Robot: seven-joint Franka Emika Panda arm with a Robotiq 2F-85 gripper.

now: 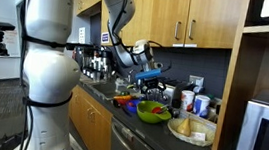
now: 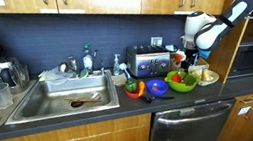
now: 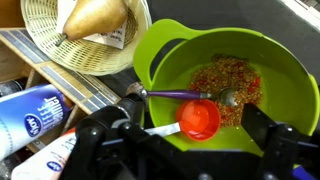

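The gripper [image 3: 187, 140] hangs over the green bowl [image 3: 170, 55] with fingers spread wide, holding nothing. Its body hides the bowl's near rim. A spoon [image 3: 185, 95] and red scoop [image 3: 200, 118] lie inside. A basket [image 3: 40, 35], cut off at the frame edge, crowds the bowl's rim.

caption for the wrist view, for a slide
Open gripper above a green bowl of reddish food with a purple-handled spoon and orange scoop, wicker basket beside.
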